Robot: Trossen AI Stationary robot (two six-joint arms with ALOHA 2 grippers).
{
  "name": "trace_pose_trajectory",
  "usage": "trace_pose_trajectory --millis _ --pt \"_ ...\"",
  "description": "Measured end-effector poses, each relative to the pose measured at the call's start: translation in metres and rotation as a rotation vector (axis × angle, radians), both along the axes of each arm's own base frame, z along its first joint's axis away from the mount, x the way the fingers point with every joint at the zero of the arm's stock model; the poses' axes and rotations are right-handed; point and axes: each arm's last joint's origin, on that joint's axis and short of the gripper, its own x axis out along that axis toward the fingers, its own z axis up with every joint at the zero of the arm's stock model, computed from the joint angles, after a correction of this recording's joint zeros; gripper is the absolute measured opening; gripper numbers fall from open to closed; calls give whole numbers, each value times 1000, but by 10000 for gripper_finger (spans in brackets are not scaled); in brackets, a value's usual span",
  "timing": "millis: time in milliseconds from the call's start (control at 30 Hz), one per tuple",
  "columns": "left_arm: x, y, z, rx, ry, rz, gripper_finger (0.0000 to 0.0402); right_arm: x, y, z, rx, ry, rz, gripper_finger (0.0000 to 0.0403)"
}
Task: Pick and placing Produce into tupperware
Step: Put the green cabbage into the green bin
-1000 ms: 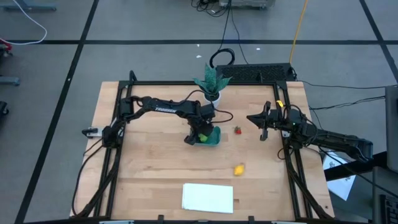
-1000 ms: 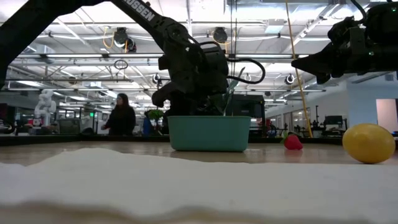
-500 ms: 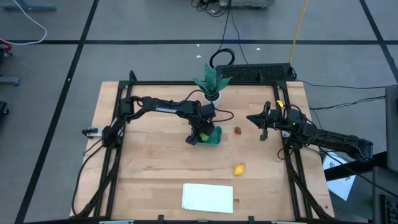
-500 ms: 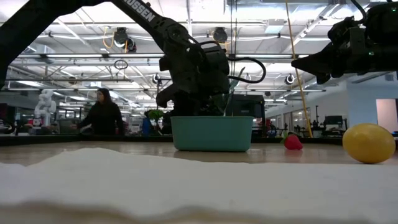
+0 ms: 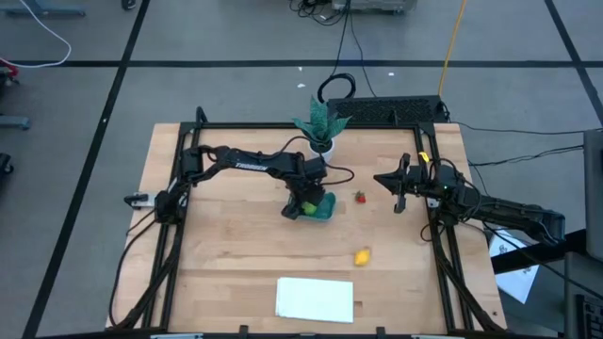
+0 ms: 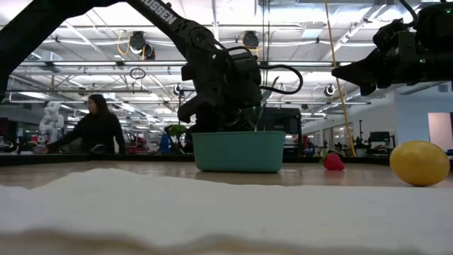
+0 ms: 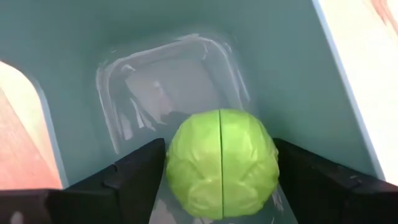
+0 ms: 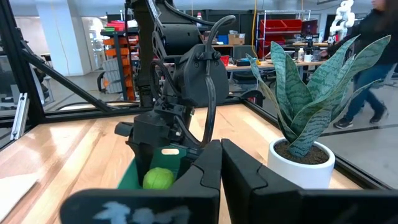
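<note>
The left end effector [image 5: 304,208] is down inside the teal tupperware [image 5: 326,209], and the lime-green fruit [image 7: 221,163] sits right between its two fingers [image 7: 134,177], just above the tupperware's floor. The fingers are opening on both sides of the fruit, so they are letting go of it, not holding it. I think the next move is simple: finish opening the fingers and lift straight up, because the fruit is already where it belongs.

Two fruits are left on the counter [image 5: 226,264]. The tiny red fruit [image 5: 359,197] lies just beside the tupperware, between it and the right end effector [image 5: 395,188]. The yellow lemon [image 5: 362,255] lies farther toward the front, near the white sheet [image 5: 315,298]. The right end effector hangs above the counter with its fingers pressed together, holding nothing. It looks nearer to the red fruit than the left one does.
</note>
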Motion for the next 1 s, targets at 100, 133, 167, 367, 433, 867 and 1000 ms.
trace_pose_trajectory --millis 100,133,167,367,433,867,1000 --pt "0 1 0 20 4 7 300 0 0 0 0 0 0 0" --pt "0 1 0 24 5 10 302 0 0 0 0 -1 0 0" --pt "0 1 0 27 8 16 304 0 0 0 0 0 0 0" --pt "0 -1 0 37 16 27 305 0 0 0 0 0 0 0" --pt "0 -1 0 42 19 36 304 0 0 0 0 -1 0 0" --pt "4 0 1 -15 39 205 305 0 0 0 0 0 0 0" --pt "5 0 2 -23 29 231 306 0 0 -1 2 6 1 0"
